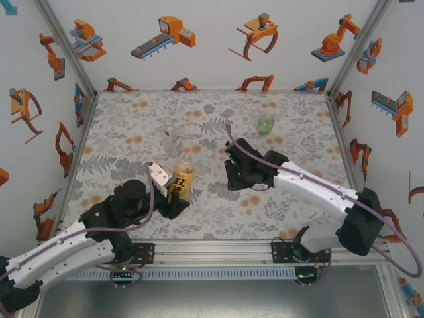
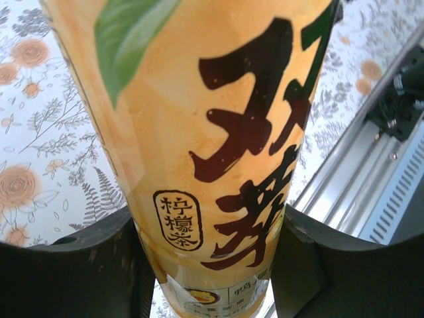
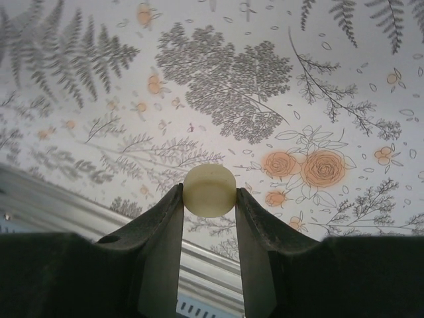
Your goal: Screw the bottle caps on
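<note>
Bottle (image 2: 212,132) in L gripper (image 2: 209,255), cap (image 3: 209,189) in R gripper (image 3: 209,195)

A robot lab cell: aluminium frame (image 1: 218,249), walls (image 1: 212,66) printed with robot arms, floral-covered table (image 1: 126,126).

Bright, even overhead light, with soft shadows and no harsh glare.
From above, the table (image 1: 132,126) is lit evenly, with only faint, soft-edged shadows to the right of the bottle (image 1: 183,175). In the left wrist view the bottle (image 2: 199,132) glows warm. Its label is slightly soft and paler toward its left edge, and the left fingers (image 2: 66,271) beside it are nearly black. In the right wrist view the cap (image 3: 209,190) is sharp, the right fingers (image 3: 162,252) are dark and the rail (image 3: 59,199) is blurred.
</note>
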Available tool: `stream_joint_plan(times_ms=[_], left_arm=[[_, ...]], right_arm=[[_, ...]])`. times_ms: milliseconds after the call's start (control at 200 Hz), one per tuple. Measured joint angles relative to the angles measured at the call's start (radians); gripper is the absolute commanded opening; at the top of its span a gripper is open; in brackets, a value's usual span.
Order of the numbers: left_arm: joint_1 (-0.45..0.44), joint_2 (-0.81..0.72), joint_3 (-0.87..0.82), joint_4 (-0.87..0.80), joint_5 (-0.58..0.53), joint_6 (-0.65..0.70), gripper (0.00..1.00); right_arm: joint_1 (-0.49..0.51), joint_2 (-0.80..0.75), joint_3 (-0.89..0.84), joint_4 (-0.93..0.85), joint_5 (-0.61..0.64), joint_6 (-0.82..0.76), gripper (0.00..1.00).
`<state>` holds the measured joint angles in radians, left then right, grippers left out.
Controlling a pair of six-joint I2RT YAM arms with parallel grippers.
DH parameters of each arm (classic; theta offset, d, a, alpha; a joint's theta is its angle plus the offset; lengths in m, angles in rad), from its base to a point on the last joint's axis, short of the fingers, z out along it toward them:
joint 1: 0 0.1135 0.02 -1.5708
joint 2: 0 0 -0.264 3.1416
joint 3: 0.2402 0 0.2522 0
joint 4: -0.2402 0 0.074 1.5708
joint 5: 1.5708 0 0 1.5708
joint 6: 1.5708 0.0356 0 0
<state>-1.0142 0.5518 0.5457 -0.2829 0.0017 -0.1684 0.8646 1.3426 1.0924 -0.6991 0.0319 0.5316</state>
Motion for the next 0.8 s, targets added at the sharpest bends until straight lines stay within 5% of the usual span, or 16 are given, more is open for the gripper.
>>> stream_joint_plan(times_ms=[406, 796], left_arm=[[0.0, 0.327, 0.254, -0.254, 0.222, 0.335, 0.01], [-0.021, 0.419, 0.343, -0.356, 0.298, 0.523, 0.0]], right_arm=[[0.0, -0.356, 0.0, 0.001, -0.223, -0.38, 0.01], [-0.001, -0.555, -0.007, 0.032, -0.501, -0.688, 0.0]])
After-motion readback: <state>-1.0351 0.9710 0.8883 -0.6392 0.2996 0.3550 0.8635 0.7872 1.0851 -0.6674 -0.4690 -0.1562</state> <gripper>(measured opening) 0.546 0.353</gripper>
